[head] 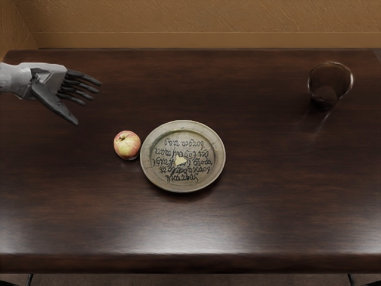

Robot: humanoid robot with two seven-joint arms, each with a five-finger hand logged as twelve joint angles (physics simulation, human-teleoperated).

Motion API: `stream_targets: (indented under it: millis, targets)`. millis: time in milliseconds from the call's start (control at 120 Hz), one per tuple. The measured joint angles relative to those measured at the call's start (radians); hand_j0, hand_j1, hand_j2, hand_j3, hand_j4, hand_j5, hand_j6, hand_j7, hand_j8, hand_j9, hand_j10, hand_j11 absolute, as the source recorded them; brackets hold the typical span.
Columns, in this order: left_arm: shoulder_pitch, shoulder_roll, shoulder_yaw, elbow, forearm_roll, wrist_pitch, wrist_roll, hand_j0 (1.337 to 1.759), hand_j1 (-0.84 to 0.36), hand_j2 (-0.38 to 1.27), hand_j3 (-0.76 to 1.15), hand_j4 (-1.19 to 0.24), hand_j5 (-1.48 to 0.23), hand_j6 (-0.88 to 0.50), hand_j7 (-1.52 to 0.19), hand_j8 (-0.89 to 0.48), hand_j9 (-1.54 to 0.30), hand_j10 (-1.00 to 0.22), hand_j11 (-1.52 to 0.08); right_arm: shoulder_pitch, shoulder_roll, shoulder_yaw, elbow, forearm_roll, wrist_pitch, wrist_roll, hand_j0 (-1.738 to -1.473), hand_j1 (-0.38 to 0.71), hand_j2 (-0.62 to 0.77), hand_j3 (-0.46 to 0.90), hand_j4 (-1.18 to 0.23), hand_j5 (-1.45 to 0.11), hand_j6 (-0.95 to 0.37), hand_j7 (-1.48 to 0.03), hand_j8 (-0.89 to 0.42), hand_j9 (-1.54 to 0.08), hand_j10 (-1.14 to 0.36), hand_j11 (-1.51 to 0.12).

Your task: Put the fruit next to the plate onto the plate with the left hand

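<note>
Apple (127, 145), just beside the plate (183, 155), looks firm, smooth, probably light; grasp around its middle from above. Left robot hand (65, 89) hovers apart, fingers spread, empty.

The left hand (62, 89) reaches in from the left edge, fingers spread and relaxed (holding nothing), thumb angled downward.

The only writing in view stands on the plate (219, 156), near the middle of the frame. About five short lines of dark, script-like lettering run across its inner face, around a small pale mark. The strokes are too small and blurred to read as words.
</note>
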Motion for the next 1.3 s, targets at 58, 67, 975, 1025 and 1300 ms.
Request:
stream_targets:
  millis: [58,67,975,1025,1300]
  targets:
    - [0.005,-0.001,0.000,0.000,0.001,0.000,0.005,1.658,0.05,0.05,0.00,-0.25,-0.32,-0.25,-0.32,-0.25,-0.32,-0.25,-0.32,0.008,0.000,0.002,0.001,0.000,0.000,0.000,-1.658,-0.31,-0.01,0.00,-0.03,-0.04,-0.03,-0.04,-0.03,-0.04,-0.03,-0.04]
    - [0.007,-0.001,0.000,0.000,0.001,0.000,0.006,1.658,0.05,0.05,0.00,-0.25,-0.32,-0.25,-0.32,-0.25,-0.32,-0.25,-0.32,0.009,0.000,0.002,0.001,0.000,0.000,0.000,-1.658,-0.31,-0.01,0.00,-0.03,-0.04,-0.03,-0.04,-0.03,-0.04,-0.03,-0.04]
    - [-0.056,-0.155,0.383,-0.453,0.392,0.830,-0.004,1.658,0.04,0.05,0.00,-0.26,-0.34,-0.27,-0.34,-0.27,-0.34,-0.26,-0.34,-0.047,0.000,0.001,-0.005,0.001,0.000,-0.002,-1.658,-0.31,-0.01,0.00,-0.03,-0.04,-0.03,-0.04,-0.03,-0.04,-0.03,-0.04]
    - [-0.057,-0.163,0.401,-0.456,0.396,0.846,-0.004,1.658,0.03,0.06,0.00,-0.27,-0.34,-0.27,-0.34,-0.27,-0.34,-0.27,-0.34,-0.047,0.000,0.001,-0.005,0.001,0.000,-0.002,-1.658,-0.31,-0.01,0.00,-0.03,-0.04,-0.03,-0.04,-0.03,-0.04,-0.03,-0.04]
    - [-0.057,-0.230,0.462,-0.419,0.403,0.901,-0.011,1.658,0.02,0.06,0.00,-0.27,-0.35,-0.28,-0.35,-0.28,-0.35,-0.27,-0.35,-0.047,0.000,0.001,-0.005,0.001,0.000,-0.002,-1.658,-0.31,-0.01,0.00,-0.03,-0.04,-0.03,-0.04,-0.03,-0.04,-0.03,-0.04]
